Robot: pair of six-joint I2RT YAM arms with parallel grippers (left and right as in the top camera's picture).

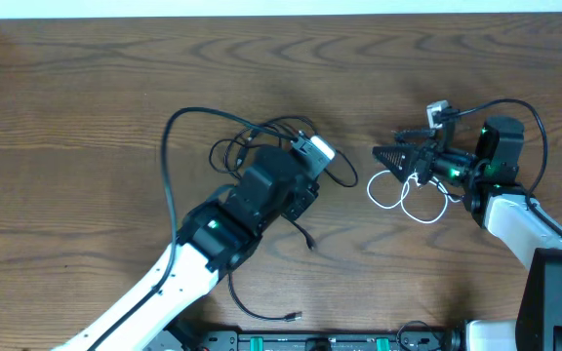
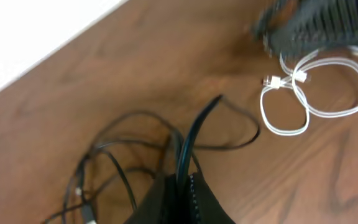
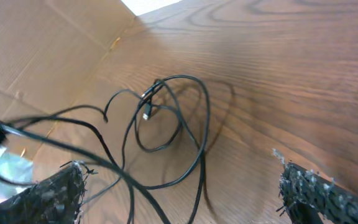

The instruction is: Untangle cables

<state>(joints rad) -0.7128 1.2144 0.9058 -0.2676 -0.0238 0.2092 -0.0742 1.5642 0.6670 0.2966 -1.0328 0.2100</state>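
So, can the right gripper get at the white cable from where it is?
Likely yes: the white cable lies on the table right by the open right gripper, apart from the black cables.

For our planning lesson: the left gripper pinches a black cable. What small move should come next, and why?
Probably raise the left gripper slightly, drawing its pinched black cable clear of the black tangle. The white cable already lies apart by the open right gripper, so it needs nothing.
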